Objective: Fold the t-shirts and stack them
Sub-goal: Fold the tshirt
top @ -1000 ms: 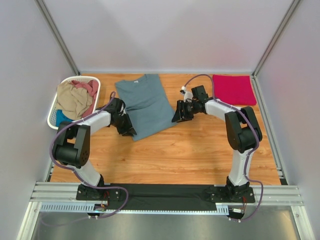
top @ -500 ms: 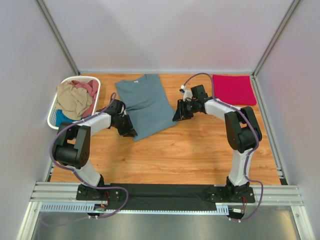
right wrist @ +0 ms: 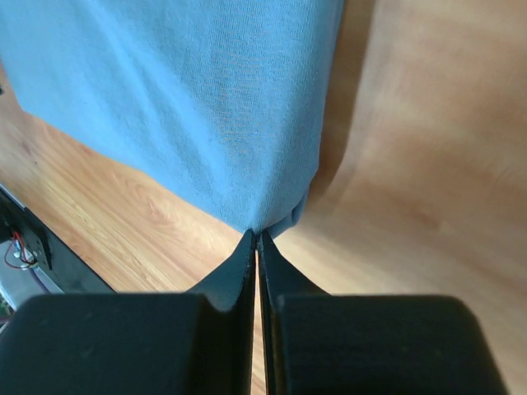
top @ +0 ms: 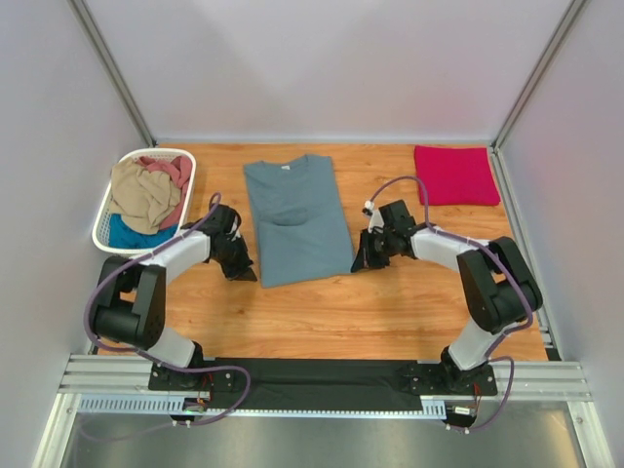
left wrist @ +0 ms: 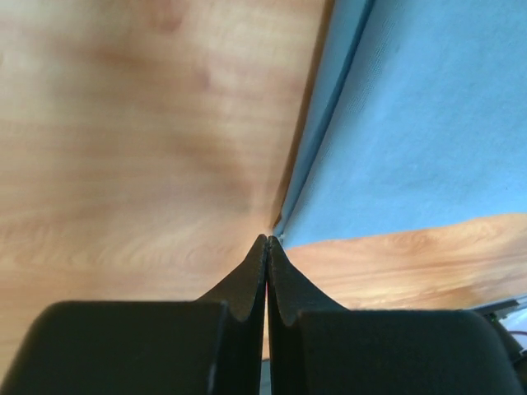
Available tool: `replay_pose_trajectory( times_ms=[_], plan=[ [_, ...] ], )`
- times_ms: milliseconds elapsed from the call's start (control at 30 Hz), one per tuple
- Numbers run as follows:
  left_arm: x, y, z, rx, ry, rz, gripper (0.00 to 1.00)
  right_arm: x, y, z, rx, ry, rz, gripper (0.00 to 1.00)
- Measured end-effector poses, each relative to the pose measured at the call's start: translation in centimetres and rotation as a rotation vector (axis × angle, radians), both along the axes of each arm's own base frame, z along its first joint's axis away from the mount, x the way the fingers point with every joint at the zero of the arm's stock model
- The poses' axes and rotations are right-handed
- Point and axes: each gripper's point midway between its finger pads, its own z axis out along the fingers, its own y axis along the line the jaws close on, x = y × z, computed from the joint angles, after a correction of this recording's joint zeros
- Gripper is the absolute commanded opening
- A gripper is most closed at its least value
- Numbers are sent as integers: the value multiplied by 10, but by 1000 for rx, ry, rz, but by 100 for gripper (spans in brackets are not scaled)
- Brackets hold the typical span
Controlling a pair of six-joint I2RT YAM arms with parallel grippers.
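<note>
Across the table point(top: 390, 312) — shirts: two; grey-blue shirt point(top: 297, 219) central, crimson shirt point(top: 455, 175) at 2 o'clock.
Wrist views only: left gripper point(left wrist: 268, 240) shut just beside one grey-blue corner, right gripper point(right wrist: 257, 234) clamped shut on another.

On table point(top: 390, 302), centre: large t-shirt point(top: 295, 219), w/ L gripper point(top: 244, 274) & R gripper point(top: 359, 265) at its near corners. Basket point(top: 102, 219) of heaped t-shirts point(top: 146, 190) at left edge; folded t-shirt point(top: 455, 175) in far-right corner.

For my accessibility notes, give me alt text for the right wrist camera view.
The right end effector, closed, pinches a corner of a grey-blue t-shirt spread over a wooden table.
</note>
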Motion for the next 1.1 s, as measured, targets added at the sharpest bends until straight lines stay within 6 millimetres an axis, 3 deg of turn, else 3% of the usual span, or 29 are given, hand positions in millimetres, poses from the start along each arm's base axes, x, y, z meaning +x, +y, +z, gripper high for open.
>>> replay_pose_trajectory(
  times_ms=[233, 267, 367, 400, 500, 600, 867, 1000, 1100],
  plan=[
    [-35, 6, 13, 14, -16, -10, 0, -47, -6, -11, -58, 33, -50, 0],
    [-39, 6, 14, 10, -22, -13, 7, -50, -9, -11, -62, 34, -63, 1],
    [-47, 4, 15, -16, -42, -30, 23, -57, -16, -5, -60, 22, -102, 14],
    [-47, 2, 15, -28, -48, -35, 27, -58, -16, -2, -55, 15, -108, 23],
    [-43, -5, 15, -66, -69, -52, 31, -56, -17, 6, -48, -2, -117, 35],
    [-34, -14, 15, -102, -101, -75, 31, -54, -18, 11, -61, -10, -120, 41],
    [-32, -31, -4, -117, -72, -142, 31, -32, -15, 13, -104, -55, -88, 41],
    [-30, -31, -9, -111, -62, -147, 24, -31, -16, -1, -133, -32, -63, 40],
    [-28, -33, -9, -115, -73, -152, 8, -31, -16, -4, -137, -30, -55, 37]
  ],
)
